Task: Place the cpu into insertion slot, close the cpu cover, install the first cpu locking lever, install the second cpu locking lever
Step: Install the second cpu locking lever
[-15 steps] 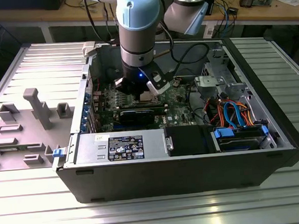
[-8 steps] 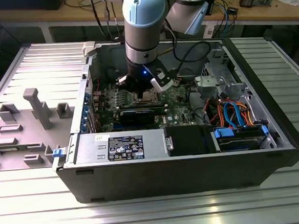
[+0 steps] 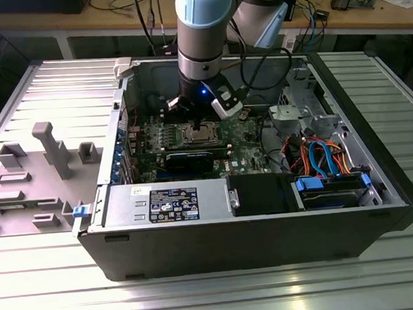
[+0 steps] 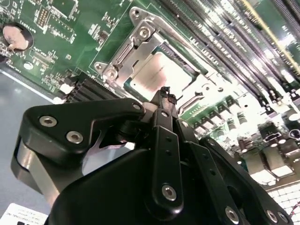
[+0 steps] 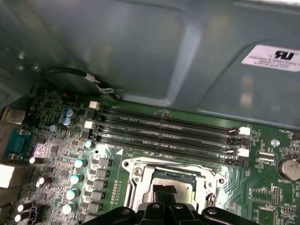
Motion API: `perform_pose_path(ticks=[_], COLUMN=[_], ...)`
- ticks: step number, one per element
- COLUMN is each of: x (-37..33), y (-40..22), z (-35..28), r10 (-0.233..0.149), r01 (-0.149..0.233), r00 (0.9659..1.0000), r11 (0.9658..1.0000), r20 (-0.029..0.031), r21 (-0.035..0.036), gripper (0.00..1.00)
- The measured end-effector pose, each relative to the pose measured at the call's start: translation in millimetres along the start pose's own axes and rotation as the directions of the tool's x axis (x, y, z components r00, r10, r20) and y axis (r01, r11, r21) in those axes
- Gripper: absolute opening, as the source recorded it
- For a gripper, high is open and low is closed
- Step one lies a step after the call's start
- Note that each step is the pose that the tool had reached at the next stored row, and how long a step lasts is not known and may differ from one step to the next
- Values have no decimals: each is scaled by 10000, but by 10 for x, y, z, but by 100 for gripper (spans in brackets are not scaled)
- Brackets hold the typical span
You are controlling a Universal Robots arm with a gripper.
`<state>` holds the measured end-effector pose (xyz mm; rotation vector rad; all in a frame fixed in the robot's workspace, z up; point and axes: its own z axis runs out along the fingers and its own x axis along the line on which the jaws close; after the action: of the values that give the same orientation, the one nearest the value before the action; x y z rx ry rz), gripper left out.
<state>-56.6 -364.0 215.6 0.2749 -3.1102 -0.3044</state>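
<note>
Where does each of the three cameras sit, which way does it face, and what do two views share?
Exterior view: off the arm, looking down into the open computer case; the grey-blue robot arm shows.
Second wrist view: on the arm, looking along the black gripper at the silver-grey square cpu.
First wrist view: on the arm, facing the long black memory slots; the gripper shows.
Both wrist views share the cpu.
</note>
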Motion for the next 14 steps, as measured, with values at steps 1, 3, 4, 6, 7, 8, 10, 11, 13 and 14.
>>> perform_pose_path(ticks=[1,3,4,6,7,8,10,11,13,14], x=[-2,-4,-5,-7,-7,-7,-8,-8,-8,-8], y=[10,29,38,45,48,50,53,55,58,58], z=[-11,-58,-85,-90,-91,-93,-102,-110,-124,-129], r10=[2,10,18,27,32,38,45,48,55,58], r01=[-2,-7,-10,-12,-14,-14,-13,-13,-12,-11], r00=[10000,10000,9999,9999,9998,9998,9997,9997,9996,9996], r11=[9999,9991,9979,9958,9947,9932,9909,9901,9879,9866], r20=[-20,-72,-112,-160,-180,-203,-234,-244,-270,-284], r21=[112,415,641,911,1032,1163,1342,1400,1552,1632], gripper=[11,11,11,11,11,11,11,11,11,11])
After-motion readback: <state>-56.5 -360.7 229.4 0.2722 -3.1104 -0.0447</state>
